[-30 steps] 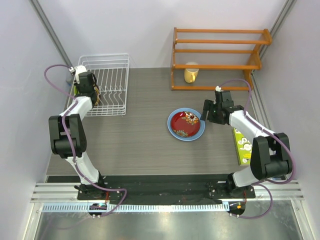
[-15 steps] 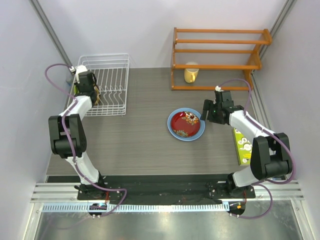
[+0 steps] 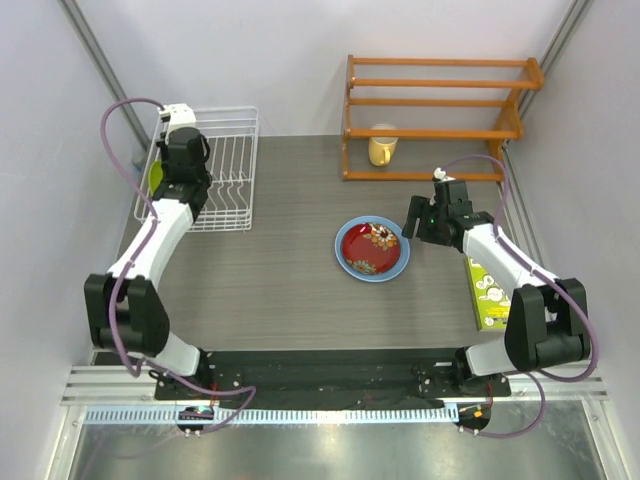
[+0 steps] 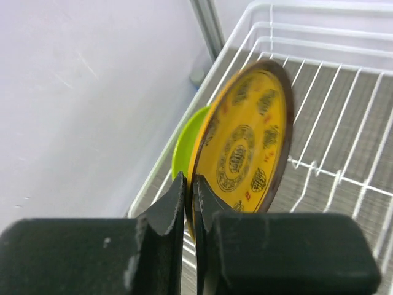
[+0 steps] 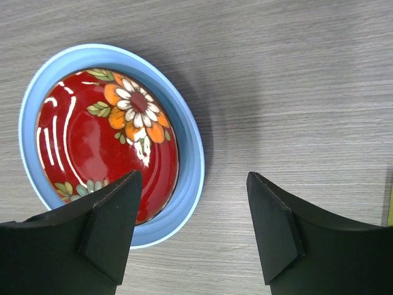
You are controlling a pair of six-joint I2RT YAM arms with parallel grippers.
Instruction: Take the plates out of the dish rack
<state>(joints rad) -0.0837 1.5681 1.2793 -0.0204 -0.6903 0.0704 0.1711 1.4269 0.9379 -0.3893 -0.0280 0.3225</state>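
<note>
My left gripper (image 4: 189,190) is shut on the lower rim of the yellow-orange patterned plate (image 4: 245,147) and holds it on edge over the white wire dish rack (image 4: 344,110). The lime green plate (image 4: 187,144) stands just behind it by the rack's left wall. In the top view the left gripper (image 3: 185,152) is over the rack (image 3: 228,170), with the green plate (image 3: 155,178) at its left. The dark red plate (image 5: 104,141) lies in the light blue plate (image 5: 190,153) on the table. My right gripper (image 5: 193,209) is open and empty beside their right rim.
An orange wooden tiered shelf (image 3: 435,110) stands at the back right with a pale yellow mug (image 3: 381,148) on its lowest level. A green and white box (image 3: 485,290) lies by the right arm. Walls close in on the left and right.
My left gripper has risen and moved up and right over the rack with the yellow-orange plate in its jaws. The right arm has barely moved.
</note>
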